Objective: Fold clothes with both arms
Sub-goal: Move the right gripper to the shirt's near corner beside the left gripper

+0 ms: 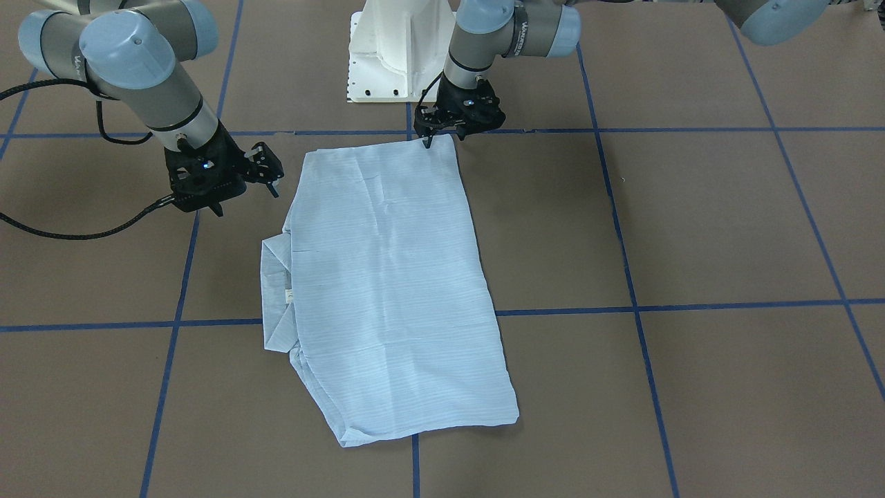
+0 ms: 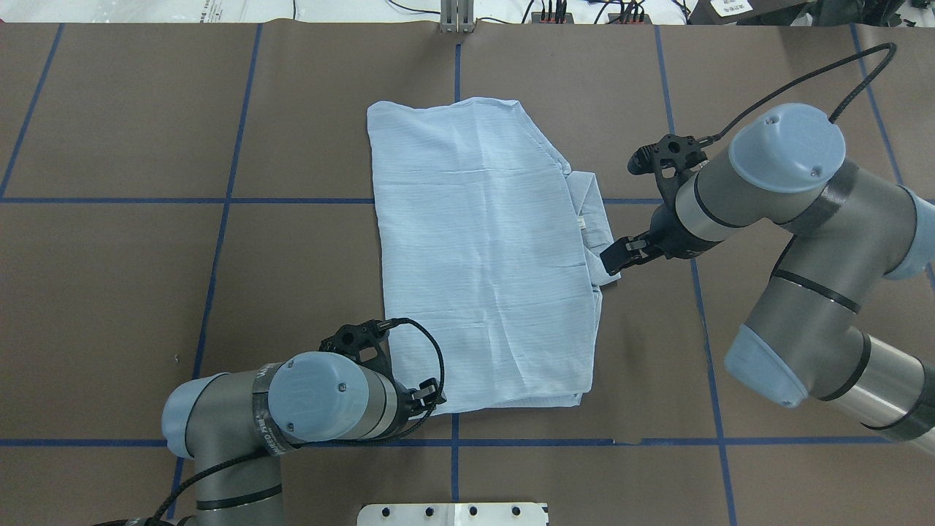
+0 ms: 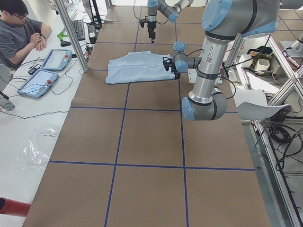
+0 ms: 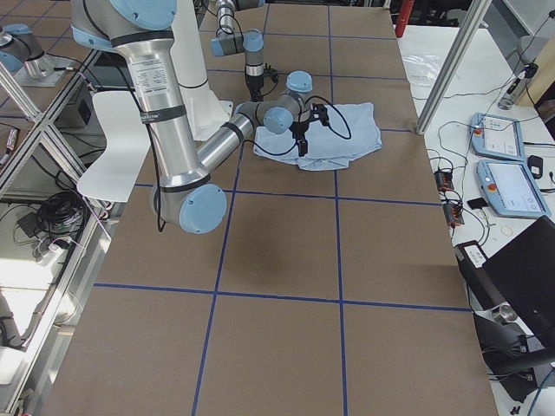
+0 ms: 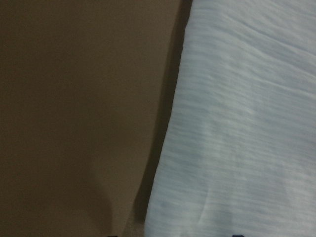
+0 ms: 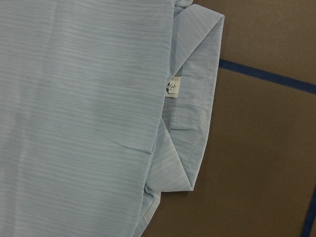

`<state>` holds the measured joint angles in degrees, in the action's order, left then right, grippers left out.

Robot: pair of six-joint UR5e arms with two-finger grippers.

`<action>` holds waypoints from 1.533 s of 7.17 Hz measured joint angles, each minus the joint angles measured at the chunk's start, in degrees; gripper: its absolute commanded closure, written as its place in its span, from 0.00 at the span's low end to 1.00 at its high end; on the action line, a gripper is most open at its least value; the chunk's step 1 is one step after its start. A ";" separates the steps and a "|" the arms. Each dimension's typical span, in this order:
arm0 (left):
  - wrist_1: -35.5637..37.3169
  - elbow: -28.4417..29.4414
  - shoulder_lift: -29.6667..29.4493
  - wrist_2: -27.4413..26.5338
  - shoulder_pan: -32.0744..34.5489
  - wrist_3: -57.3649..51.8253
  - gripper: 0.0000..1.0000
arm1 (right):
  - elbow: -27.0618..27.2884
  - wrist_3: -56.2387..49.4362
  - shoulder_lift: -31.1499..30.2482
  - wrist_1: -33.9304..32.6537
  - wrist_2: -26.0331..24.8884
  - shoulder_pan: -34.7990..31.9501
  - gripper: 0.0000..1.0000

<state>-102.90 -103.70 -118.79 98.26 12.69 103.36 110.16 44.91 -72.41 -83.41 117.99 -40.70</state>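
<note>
The pale-blue striped shirt (image 1: 394, 277) (image 2: 482, 248) lies flat on the brown table, folded into a long rectangle. Its collar (image 2: 592, 212) (image 6: 197, 98) and white neck label (image 6: 173, 87) stick out on the robot's right side. My left gripper (image 1: 442, 138) (image 2: 431, 398) is down at the shirt's near-left corner and looks open, its tips on either side of the hem; the left wrist view shows the shirt edge (image 5: 247, 123) from very close. My right gripper (image 1: 271, 171) (image 2: 613, 259) hovers just beside the collar, apparently open and holding nothing.
The white pedestal base (image 1: 387, 55) stands at the table's near edge behind the shirt. Blue tape lines (image 2: 219, 201) grid the brown surface. A person (image 3: 19, 33) sits at a side bench with two tablets (image 3: 40, 80).
</note>
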 measured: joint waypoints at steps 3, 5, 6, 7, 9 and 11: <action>-0.13 0.67 -0.25 -0.02 -0.03 -0.28 0.25 | 0.18 0.00 -0.27 0.00 -0.10 0.00 0.00; -0.19 0.91 -0.38 -0.02 -0.04 -0.28 0.45 | 0.21 0.00 -0.34 0.00 -0.15 0.00 0.00; -0.19 0.93 -0.43 -0.01 -0.04 -0.27 0.69 | 0.21 -0.02 -0.36 0.00 -0.19 -0.01 0.00; -0.24 0.98 -0.43 0.00 -0.04 -0.28 0.90 | 0.21 -0.05 -0.36 0.00 -0.21 -0.05 0.00; -0.35 0.68 -0.48 -0.06 -0.04 -0.34 1.00 | 0.19 -0.08 -0.36 0.00 -0.20 -0.08 0.00; -0.31 0.08 -0.60 -0.08 0.29 -0.35 1.00 | 0.21 -0.09 -0.36 0.00 -0.09 -0.08 0.00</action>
<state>-103.21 -103.62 -119.39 98.18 12.99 103.01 110.37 44.83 -72.77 -83.41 117.90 -40.78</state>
